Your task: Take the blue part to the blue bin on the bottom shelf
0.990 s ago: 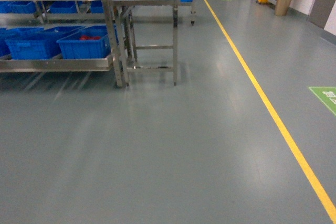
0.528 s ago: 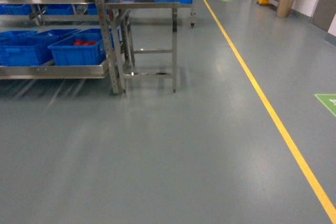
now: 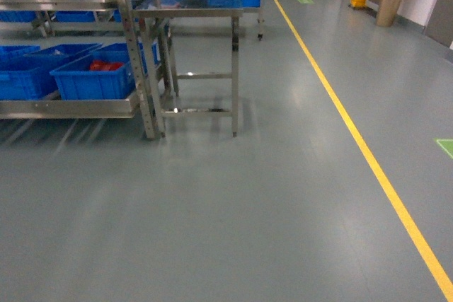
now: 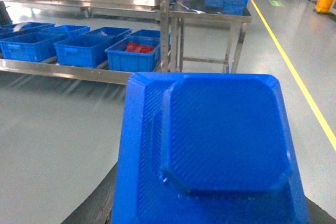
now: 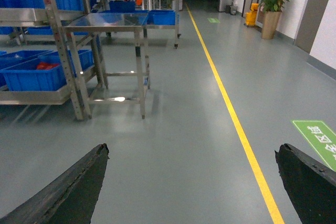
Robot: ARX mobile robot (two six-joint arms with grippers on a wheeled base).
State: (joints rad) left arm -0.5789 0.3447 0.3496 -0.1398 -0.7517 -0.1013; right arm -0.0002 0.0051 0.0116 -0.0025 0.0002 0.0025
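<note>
Rack and steel desk (image 3: 187, 5) have slid leftward in the head view as the robot rolls along. Left pincer (image 4: 210, 213) carries the blue part (image 4: 215, 145), its fingers hidden, so its closure I cannot tell. Right pincer (image 5: 194, 182) gapes wide, empty. Blue bins (image 3: 95, 76) sit on the bottom shelf (image 3: 67, 106), left of the desk.

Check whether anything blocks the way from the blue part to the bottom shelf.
Nothing visible does. Bare grey floor lies between the blue part, close before the left wrist camera, and the bottom shelf. The steel table stands right of the rack, off that path.
</note>
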